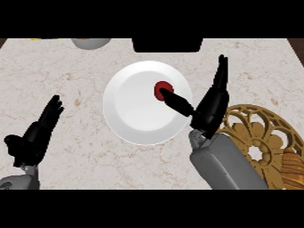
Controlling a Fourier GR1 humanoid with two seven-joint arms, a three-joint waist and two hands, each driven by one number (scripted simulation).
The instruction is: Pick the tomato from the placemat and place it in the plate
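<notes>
Marble counter (62, 80), tomato (162, 89) on plate (131, 102), touching right robot hand (210, 104)

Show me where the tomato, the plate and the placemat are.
tomato (159, 89): head view, on its red top left of the thumb.
plate (133, 107): head view, on its bare white middle.
placemat (273, 133): head view, on its golden openwork.

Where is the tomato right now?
In the head view, the tomato lies on the white plate, right of its centre, with the right hand open and its thumb touching it.
</notes>
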